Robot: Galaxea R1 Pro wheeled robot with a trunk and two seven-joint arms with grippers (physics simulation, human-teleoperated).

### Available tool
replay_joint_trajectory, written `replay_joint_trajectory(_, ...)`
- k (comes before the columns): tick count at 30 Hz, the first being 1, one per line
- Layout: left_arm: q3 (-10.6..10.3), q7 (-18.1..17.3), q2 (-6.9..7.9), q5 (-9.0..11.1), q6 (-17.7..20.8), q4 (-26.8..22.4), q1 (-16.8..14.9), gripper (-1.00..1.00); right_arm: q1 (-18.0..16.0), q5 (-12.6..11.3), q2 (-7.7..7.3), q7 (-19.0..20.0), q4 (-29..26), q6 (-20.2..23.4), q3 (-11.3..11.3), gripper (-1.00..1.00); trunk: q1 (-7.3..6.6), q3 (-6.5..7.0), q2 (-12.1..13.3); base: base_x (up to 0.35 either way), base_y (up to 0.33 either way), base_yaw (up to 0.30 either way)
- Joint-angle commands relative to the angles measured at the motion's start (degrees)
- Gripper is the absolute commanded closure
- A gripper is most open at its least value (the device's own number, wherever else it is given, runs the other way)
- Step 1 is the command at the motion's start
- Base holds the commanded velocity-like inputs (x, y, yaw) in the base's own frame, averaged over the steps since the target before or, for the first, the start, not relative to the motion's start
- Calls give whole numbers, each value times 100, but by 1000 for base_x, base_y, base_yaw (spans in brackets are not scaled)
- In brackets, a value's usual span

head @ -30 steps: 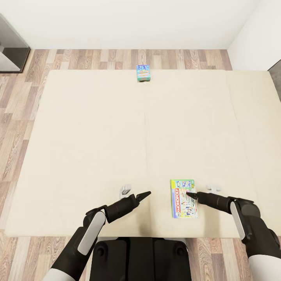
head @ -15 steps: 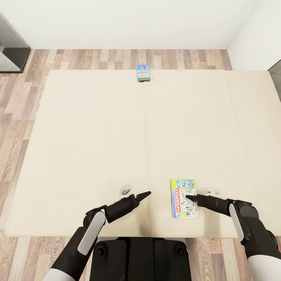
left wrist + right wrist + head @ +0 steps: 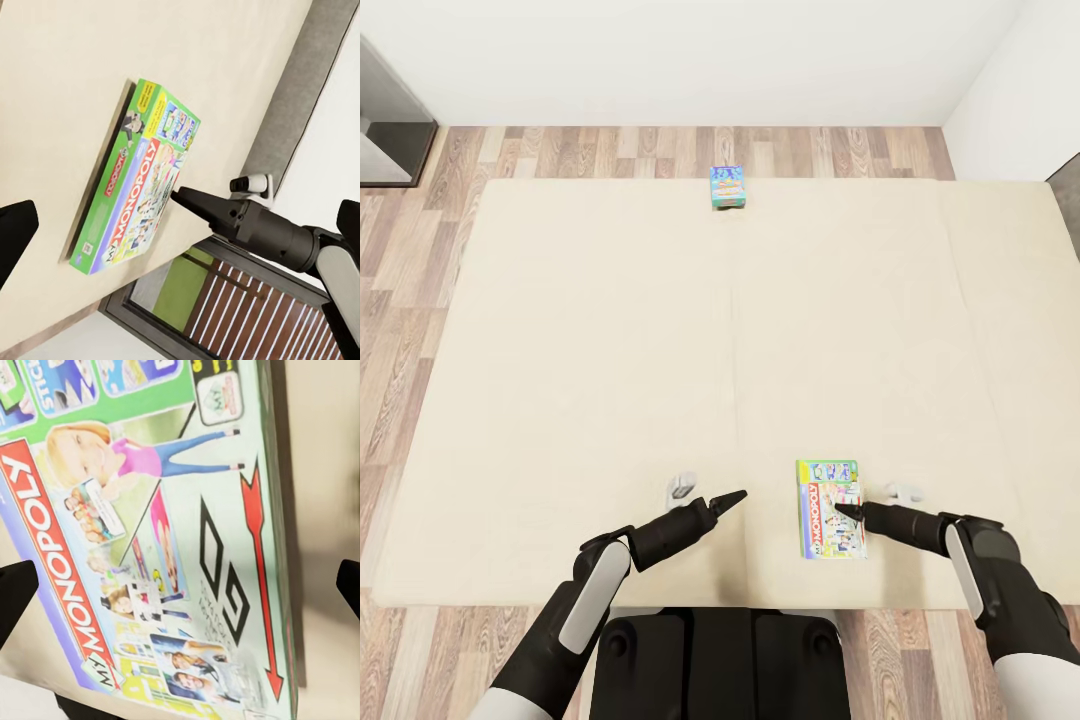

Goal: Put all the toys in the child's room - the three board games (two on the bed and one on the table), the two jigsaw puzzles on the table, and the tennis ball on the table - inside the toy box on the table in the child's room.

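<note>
Monopoly box (image 3: 830, 508) lies flat on the bed (image 3: 610, 350) at 5 o'clock; the blue box (image 3: 727, 187) sits at 12. Right gripper (image 3: 840, 509), fingers spread, hovers over the Monopoly lid. Left gripper (image 3: 735, 496) hangs beside it; whether its jaws are apart cannot be told.

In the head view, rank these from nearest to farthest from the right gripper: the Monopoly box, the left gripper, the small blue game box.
1. Monopoly box: directly under the right gripper tips, near the bed's front edge.
2. Left gripper: to the left, over the same front edge.
3. Small blue game box: at the far edge, plainly farthest.
</note>
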Motion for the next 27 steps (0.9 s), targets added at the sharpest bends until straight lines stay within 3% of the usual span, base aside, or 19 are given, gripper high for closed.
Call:
replay_joint_trajectory(1,6,3,-2,31,40,-1,-1,-100,-2,-15,1,12,-3,42,-9,-100,1,-3,-4,0,0,0)
replay_joint_trajectory(27,6,3,-2,33,40,-1,-2,-100,-4,-23,8,12,28,35,-6,-100,1,-3,-4,0,0,0)
